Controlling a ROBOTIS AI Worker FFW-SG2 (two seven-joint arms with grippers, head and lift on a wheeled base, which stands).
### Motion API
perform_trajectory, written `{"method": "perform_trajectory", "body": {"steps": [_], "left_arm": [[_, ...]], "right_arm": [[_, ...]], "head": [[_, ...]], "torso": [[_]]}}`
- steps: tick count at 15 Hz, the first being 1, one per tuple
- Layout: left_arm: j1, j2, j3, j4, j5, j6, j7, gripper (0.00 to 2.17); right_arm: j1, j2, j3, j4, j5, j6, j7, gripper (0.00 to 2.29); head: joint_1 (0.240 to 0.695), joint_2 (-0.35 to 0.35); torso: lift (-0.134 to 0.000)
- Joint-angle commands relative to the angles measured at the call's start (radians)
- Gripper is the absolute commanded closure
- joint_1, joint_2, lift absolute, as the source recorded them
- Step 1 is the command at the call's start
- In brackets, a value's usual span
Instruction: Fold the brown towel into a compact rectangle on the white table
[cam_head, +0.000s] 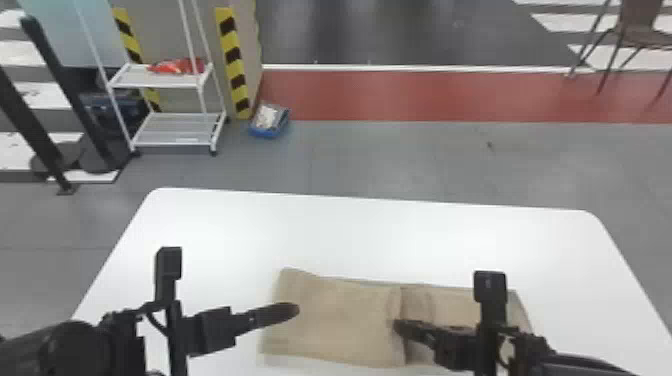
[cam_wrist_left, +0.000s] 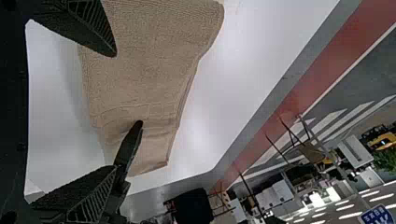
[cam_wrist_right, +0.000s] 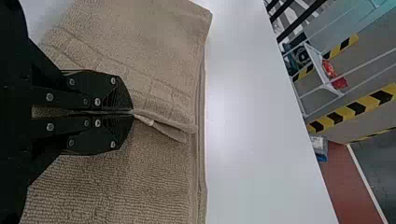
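Observation:
The brown towel (cam_head: 345, 320) lies in a long, layered strip near the white table's (cam_head: 350, 225) front, with a raised crosswise edge right of its middle. My left gripper (cam_head: 295, 309) is over the towel's left end in the head view. In the left wrist view, the fingers of my left gripper (cam_wrist_left: 115, 112) stand wide apart above the towel (cam_wrist_left: 149, 60), holding nothing. My right gripper (cam_head: 398, 325) is at the crosswise edge. The right wrist view has my right gripper (cam_wrist_right: 132, 112) closed on a pinched bit of that edge, with towel (cam_wrist_right: 140, 28) on both sides.
Beyond the table's far edge are a white shelf cart (cam_head: 170, 130), a blue bin (cam_head: 270, 120) on the floor and a chair (cam_head: 635, 35) at the far right. Both arms reach in over the table's front from either side.

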Motion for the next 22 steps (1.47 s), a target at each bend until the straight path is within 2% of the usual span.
{"method": "perform_trajectory", "body": {"steps": [1,5,9,13,16,18,22], "left_arm": [[0.002,0.0,0.004,-0.001,0.003,0.002,0.0,0.02],[0.007,0.0,0.012,-0.006,0.006,0.002,0.0,0.02],[0.008,0.005,0.041,-0.006,0.007,-0.001,0.001,0.02],[0.011,0.011,0.045,-0.006,0.006,-0.001,0.0,0.02],[0.02,0.011,0.044,-0.011,0.006,0.002,0.001,0.02],[0.02,0.011,0.042,-0.014,0.004,0.002,0.004,0.02],[0.02,0.011,0.022,-0.015,0.001,0.008,0.011,0.02]], "right_arm": [[0.019,0.001,0.007,-0.053,-0.026,0.032,0.003,1.11],[0.066,0.001,0.01,-0.194,-0.036,0.1,0.005,1.11],[0.088,0.001,-0.074,-0.323,-0.066,0.217,0.049,1.11],[0.08,0.001,-0.148,-0.436,-0.065,0.358,0.094,1.11],[0.068,0.001,-0.224,-0.461,-0.082,0.431,0.129,1.11],[0.049,0.001,-0.289,-0.461,-0.08,0.474,0.175,1.11],[0.006,0.001,-0.355,-0.383,-0.068,0.462,0.227,1.11]], "head": [[0.695,0.002],[0.695,0.025],[0.695,0.027],[0.695,0.012],[0.695,-0.013],[0.695,-0.03],[0.695,-0.091]], "torso": [[0.0],[0.0],[0.0],[0.0],[0.0],[0.0],[0.0]]}}
